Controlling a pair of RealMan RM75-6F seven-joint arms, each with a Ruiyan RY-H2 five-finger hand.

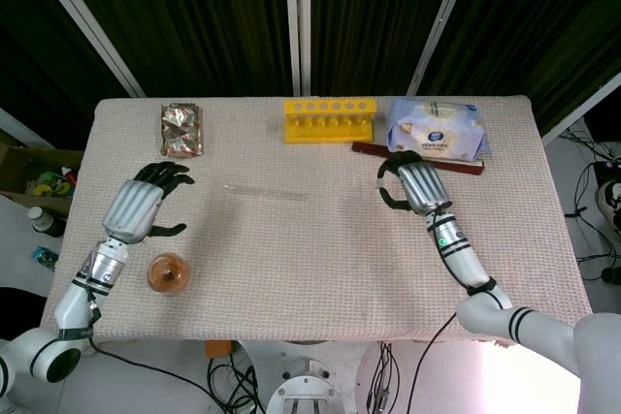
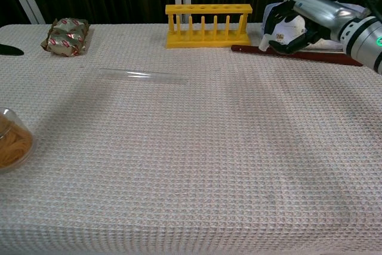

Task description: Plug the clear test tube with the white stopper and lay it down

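The right hand (image 1: 406, 184) hangs above the desk (image 1: 320, 269) with fingers curled in; it grips the white stopper. The left hand (image 1: 146, 205) is released, fingers apart. The clear test tube (image 2: 142, 76) lies between them, nearer the left hand.

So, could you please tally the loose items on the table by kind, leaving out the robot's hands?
Clear test tube: 1
Yellow test tube rack: 1
Foil snack packet: 1
Tissue pack: 1
Dark red stick: 1
Clear tub of orange rubber bands: 1
Total: 6
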